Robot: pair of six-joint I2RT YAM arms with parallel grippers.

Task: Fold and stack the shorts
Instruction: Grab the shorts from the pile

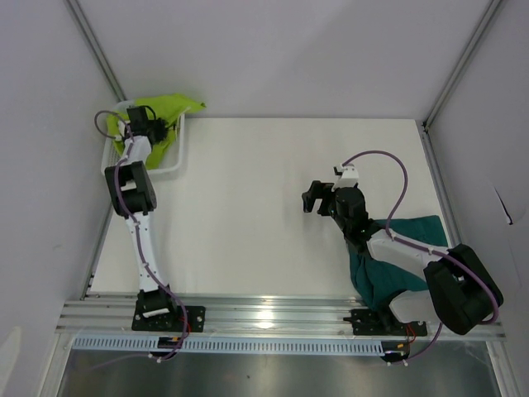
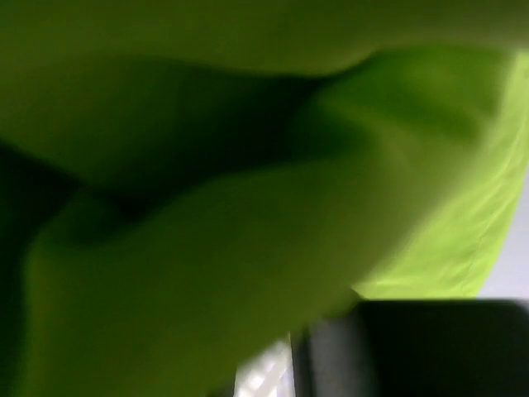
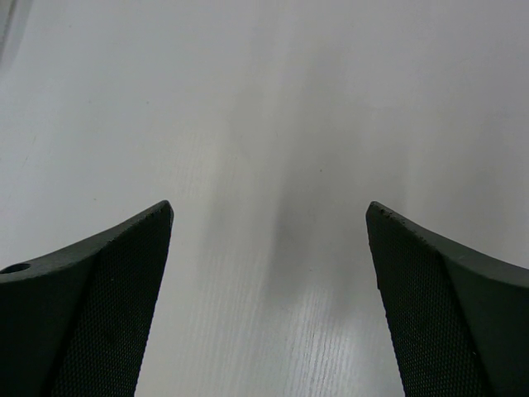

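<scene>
The lime yellow-green shorts lie bunched in the white mesh basket at the table's far left corner. My left gripper is down in the basket, pressed into them. In the left wrist view the lime shorts fill the blurred frame, and only one dark finger shows at the lower right, so the jaws' state is hidden. The dark teal shorts lie at the near right, partly under the right arm. My right gripper hovers open over bare table, left of them, and its fingers stand wide apart with nothing between.
The basket's near rim and the left wall stand close around the left arm. Grey side walls and metal frame posts border the white table. An aluminium rail with the arm bases runs along the near edge.
</scene>
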